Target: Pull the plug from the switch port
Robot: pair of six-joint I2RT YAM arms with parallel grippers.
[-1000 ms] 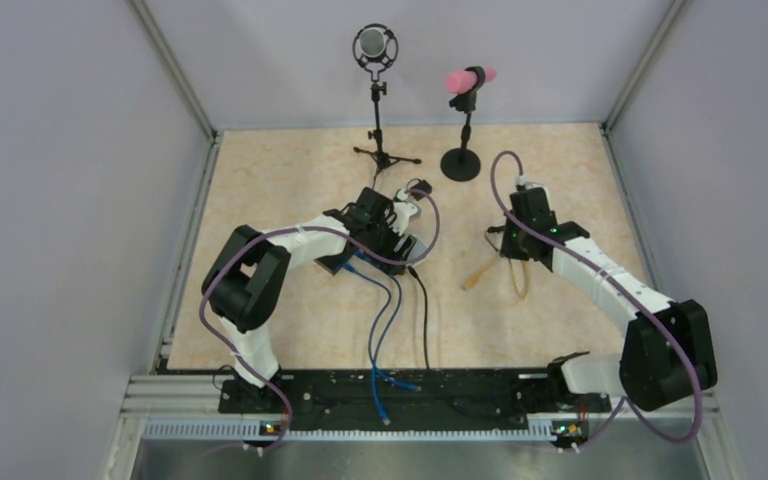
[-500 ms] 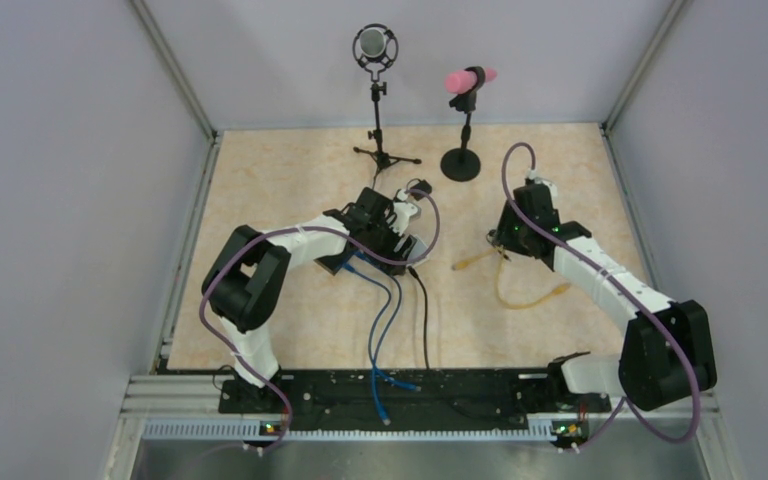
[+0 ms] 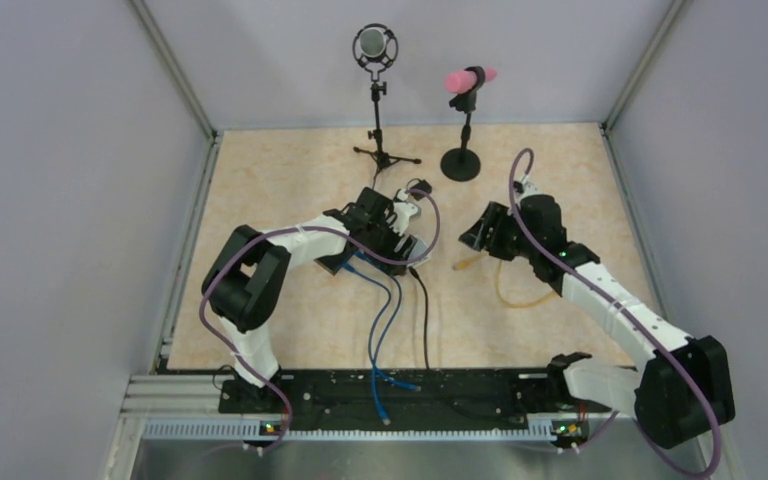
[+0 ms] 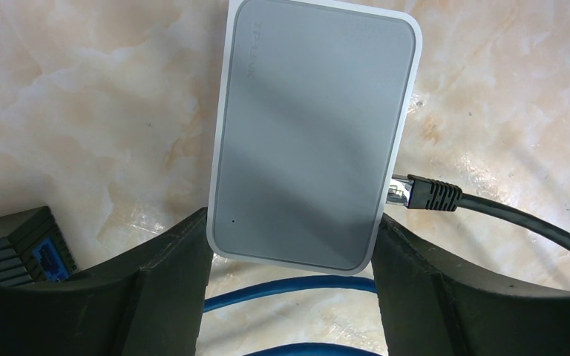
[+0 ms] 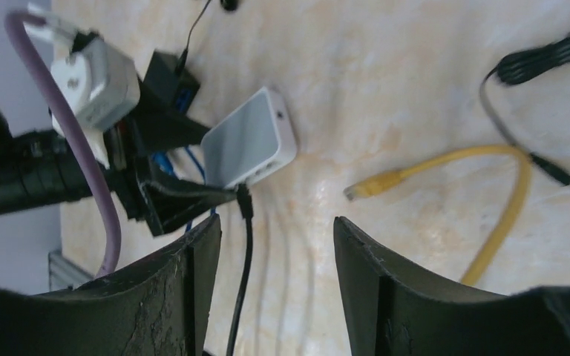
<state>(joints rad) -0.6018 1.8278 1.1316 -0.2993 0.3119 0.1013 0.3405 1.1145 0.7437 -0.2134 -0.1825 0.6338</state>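
My left gripper (image 4: 291, 222) is shut on the switch (image 4: 312, 133), a flat grey-white box lying on the table, with a finger pressed to each side. A black plug (image 4: 424, 195) sits in the port on the switch's right side, and its black cable (image 3: 425, 320) runs toward the near edge. A yellow cable (image 3: 520, 298) lies loose on the table, its plug (image 3: 463, 265) apart from the switch. My right gripper (image 3: 480, 232) hovers open just right of the switch, with nothing between its fingers (image 5: 193, 252). The right wrist view shows the switch (image 5: 251, 144), the black plug (image 5: 244, 200) and the yellow plug (image 5: 371, 185).
Two blue cables (image 3: 385, 310) run from under the left gripper to the near rail. A small black box (image 4: 22, 245) sits left of the switch. Two microphone stands (image 3: 375, 150) (image 3: 462, 160) stand at the back. Walls enclose the table on three sides.
My right gripper has opened, and the yellow cable now lies on the table. The right arm has swung left toward the switch. The left arm has not moved.
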